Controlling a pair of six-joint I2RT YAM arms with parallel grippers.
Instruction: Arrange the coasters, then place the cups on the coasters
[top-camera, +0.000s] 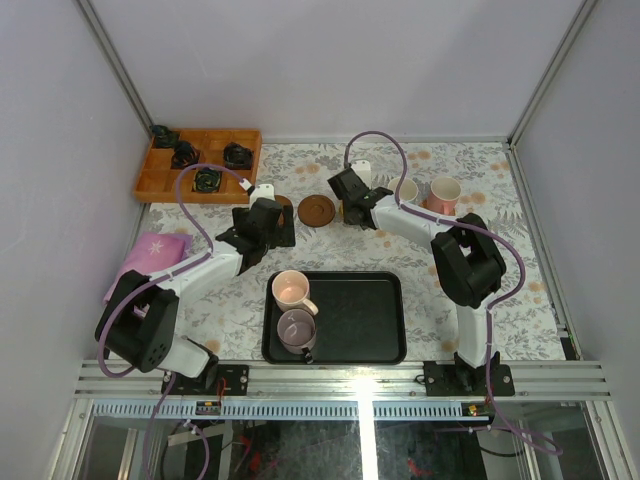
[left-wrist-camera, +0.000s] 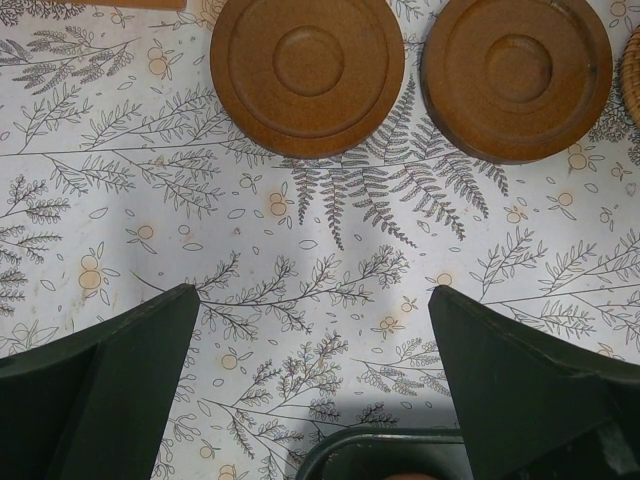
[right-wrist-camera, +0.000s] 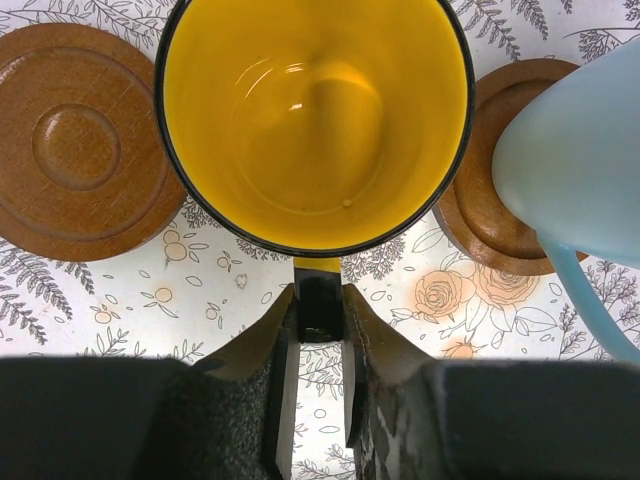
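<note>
R gripper (right-wrist-camera: 320, 292) is narrow, nipped on the handle of the yellow cup (right-wrist-camera: 315, 120), which sits straight ahead of it, handle pointing back at the wrist. A bare coaster (right-wrist-camera: 80, 150) lies just left of the cup in wrist view; on the other side a 2nd coaster (right-wrist-camera: 490, 215) carries a pale cup (right-wrist-camera: 580, 150). Can't tell if any disc is under the yellow one. L gripper (left-wrist-camera: 312, 292) hangs wide open w/ nothing in it, so R arm is the one placed to shift the cup leftward.

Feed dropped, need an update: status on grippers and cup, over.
Left gripper open, empty, above table. Right gripper shut on yellow cup handle. Light blue cup close beside it.
</note>
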